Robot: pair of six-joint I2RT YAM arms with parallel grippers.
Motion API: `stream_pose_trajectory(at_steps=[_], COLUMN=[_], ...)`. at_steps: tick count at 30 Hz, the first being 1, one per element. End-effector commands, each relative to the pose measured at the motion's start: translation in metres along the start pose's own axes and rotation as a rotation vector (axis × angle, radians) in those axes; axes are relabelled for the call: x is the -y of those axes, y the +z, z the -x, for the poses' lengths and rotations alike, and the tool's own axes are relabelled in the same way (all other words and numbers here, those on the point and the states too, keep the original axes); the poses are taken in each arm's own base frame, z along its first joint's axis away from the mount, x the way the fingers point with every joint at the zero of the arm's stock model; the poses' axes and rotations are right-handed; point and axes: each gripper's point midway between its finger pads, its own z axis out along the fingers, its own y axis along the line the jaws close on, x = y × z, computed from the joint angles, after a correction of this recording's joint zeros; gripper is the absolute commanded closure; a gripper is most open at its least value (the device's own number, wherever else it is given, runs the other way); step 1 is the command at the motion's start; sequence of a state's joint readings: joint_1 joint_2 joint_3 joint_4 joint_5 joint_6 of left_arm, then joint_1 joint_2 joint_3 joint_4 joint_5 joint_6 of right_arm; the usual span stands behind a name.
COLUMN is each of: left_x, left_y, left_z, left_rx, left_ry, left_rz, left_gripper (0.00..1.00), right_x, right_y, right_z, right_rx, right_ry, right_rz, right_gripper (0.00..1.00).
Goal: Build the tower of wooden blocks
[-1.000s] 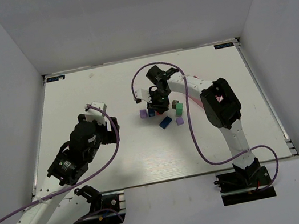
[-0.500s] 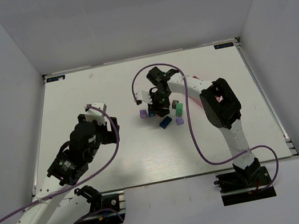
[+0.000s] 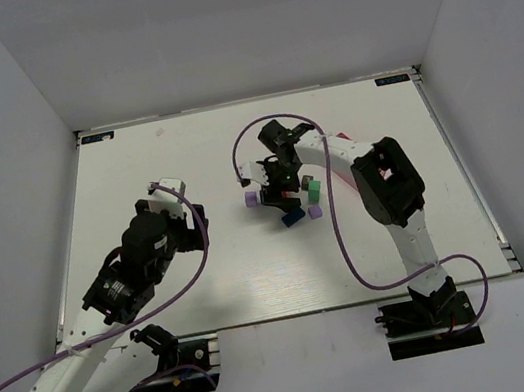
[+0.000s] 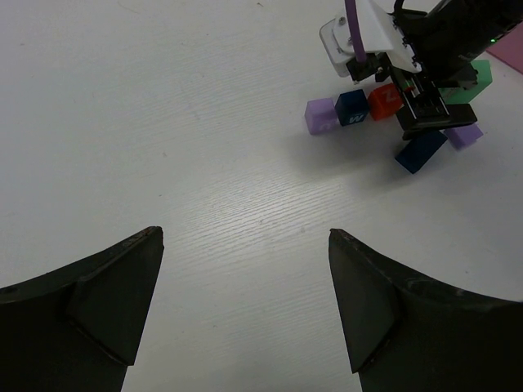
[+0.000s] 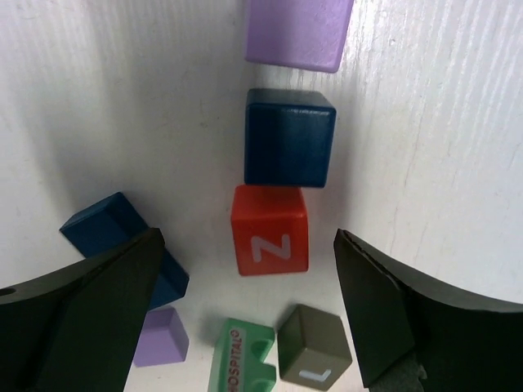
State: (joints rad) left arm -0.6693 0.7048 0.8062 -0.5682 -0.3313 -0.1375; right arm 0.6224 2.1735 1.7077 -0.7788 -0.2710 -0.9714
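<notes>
Item: wood block tower, unbuilt. Every piece in view lies singly on the white worktop (image 3: 184, 159), none on another, and by my reading the red cube has just been set down in the row. Contents, as seen from the right wrist: lilac wooden cube (image 5: 298, 33), dark blue wooden cube (image 5: 288, 137) and red wooden cube marked Z (image 5: 270, 230), set in a straight row, the blue and red apparently touching, the lilac just apart. Also a blue wooden brick (image 5: 122, 241), lying askew beside the row and partly hidden by one finger; a small lilac wooden block (image 5: 159, 336); a green wooden block lettered HOSPITAL (image 5: 237, 359); and an olive wooden cube marked L (image 5: 315, 347) just beside the green one (touching or not, I cannot tell). Right gripper (image 5: 247, 235): spread wide, holding nothing, poised over the cluster with the red cube between its fingers, which suggests that cube has just been released. The wide spread leaves room on both sides, though the blue brick sits close to one finger and could be nudged on the way up. Its height above the worktop is small. Left gripper (image 4: 241, 237): likewise wide and empty, over bare worktop well apart from the blocks, probably kept there to leave the cluster free for the other arm. In the top view the cluster lies near the middle of the worktop, within the right arm's reach.
</notes>
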Motion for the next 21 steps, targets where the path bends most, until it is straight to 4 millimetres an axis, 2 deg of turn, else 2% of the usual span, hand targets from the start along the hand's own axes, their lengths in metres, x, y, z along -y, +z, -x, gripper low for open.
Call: stream_pose_trajectory(at_steps=[1, 7, 11, 16, 19, 21], left_x=[-0.003, -0.003, -0.003, -0.003, -0.003, -0.003], left_y=[-0.001, -0.001, -0.001, -0.001, -0.001, -0.001], left_z=[0.001, 0.001, 0.001, 0.001, 0.001, 0.001], left_rx=[0.012, 0.012, 0.012, 0.012, 0.012, 0.012], left_ry=[-0.001, -0.001, -0.001, -0.001, -0.001, -0.001], left_rz=[0.006, 0.006, 0.006, 0.006, 0.006, 0.006], left_gripper=[0.08, 0.08, 0.08, 0.08, 0.08, 0.08], right_x=[0.004, 0.004, 0.019, 0.018, 0.009, 0.006], right_y=[-0.042, -0.081, -0.101, -0.086, -0.072, -0.064], right_z=[0.022, 0.034, 0.043, 0.037, 0.031, 0.029], right_rx=[0.064, 0.119, 0.18, 0.198, 0.184, 0.184], right_ry=[-0.024, -0.049, -0.035, -0.041, -0.069, -0.103], right_rz=[-0.079, -0.18, -0.29, -0.247, -0.175, -0.147], right_gripper=[0.09, 0.09, 0.09, 0.09, 0.09, 0.15])
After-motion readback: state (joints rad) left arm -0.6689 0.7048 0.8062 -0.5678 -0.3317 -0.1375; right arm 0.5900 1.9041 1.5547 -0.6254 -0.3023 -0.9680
